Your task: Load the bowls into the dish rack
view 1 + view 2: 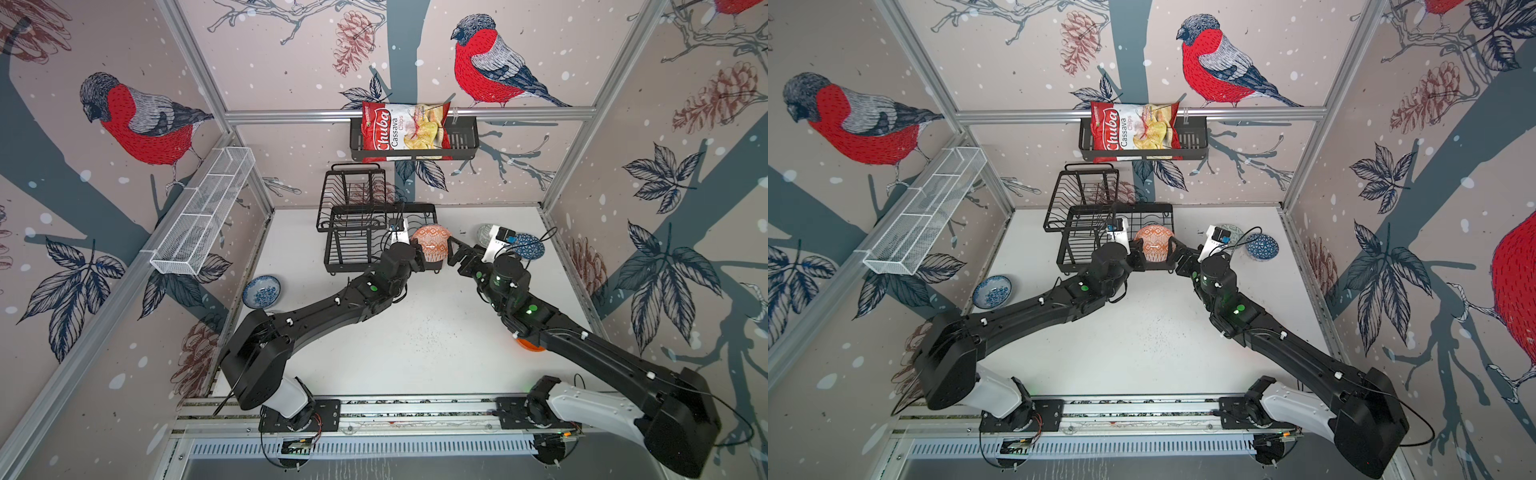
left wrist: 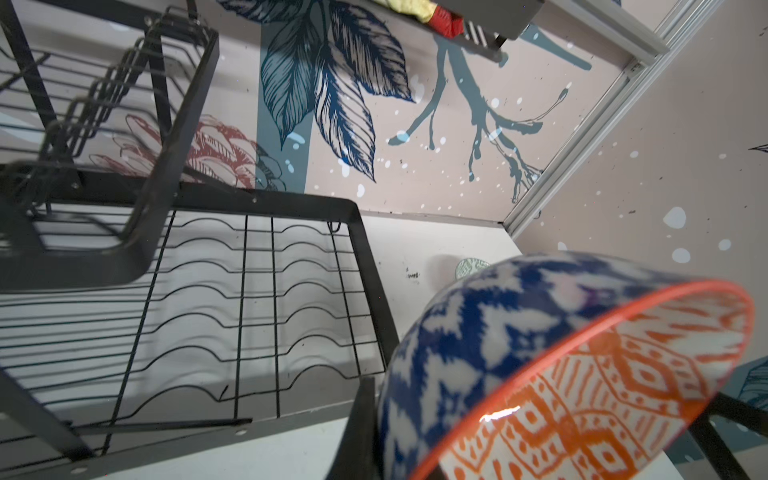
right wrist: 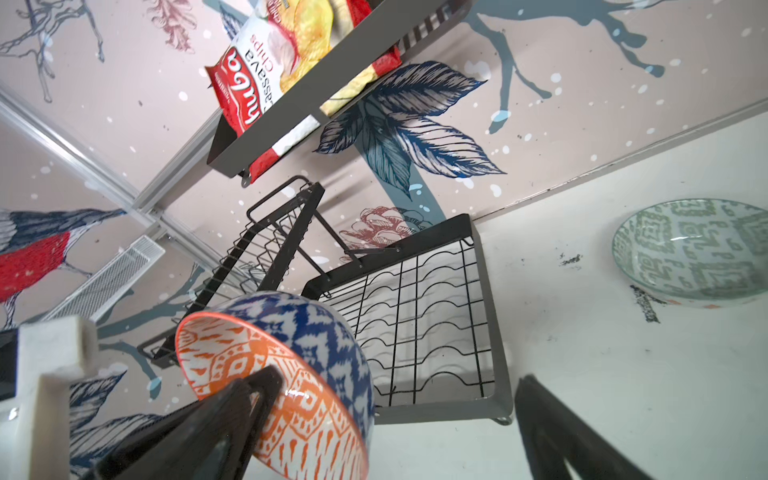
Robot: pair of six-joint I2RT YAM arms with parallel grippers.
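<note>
Pinching the orange-patterned bowl by its rim beside the dish rack, left jaws could slip, we judged; right jaws gaped wide beside it.

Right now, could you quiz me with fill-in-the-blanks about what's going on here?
The bowl in the left gripper is patterned ___ inside.
The right gripper is ___.
The rack is ___.
The chips sit in a basket on the ___.
Missing words: orange; open; empty; wall.
</note>
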